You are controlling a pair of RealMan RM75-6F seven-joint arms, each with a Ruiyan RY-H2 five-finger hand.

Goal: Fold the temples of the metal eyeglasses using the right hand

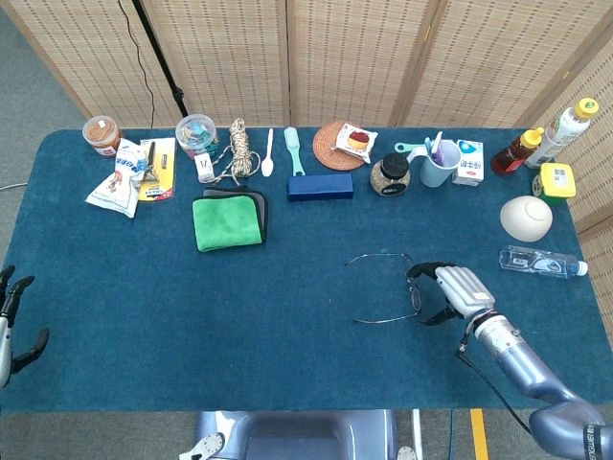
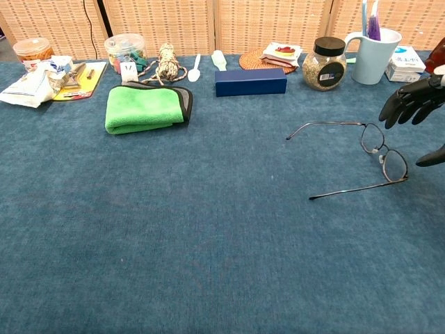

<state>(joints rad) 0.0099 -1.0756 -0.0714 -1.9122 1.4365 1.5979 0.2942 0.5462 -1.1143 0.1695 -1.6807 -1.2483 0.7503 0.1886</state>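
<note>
The metal eyeglasses (image 1: 407, 284) (image 2: 379, 154) lie on the blue cloth right of centre, lenses to the right and both temples spread out toward the left. My right hand (image 1: 442, 287) (image 2: 416, 111) hovers just right of the lenses, fingers apart and holding nothing; it does not touch the frame in the chest view. Only part of my left hand (image 1: 11, 326) shows at the left table edge, fingers apart and empty.
A green cloth (image 1: 228, 220), a dark blue case (image 1: 320, 186), a jar (image 1: 390, 174) and a mug (image 1: 439, 163) stand along the back. To the right of my right hand lie a white bowl (image 1: 526, 218) and a plastic bottle (image 1: 539, 261).
</note>
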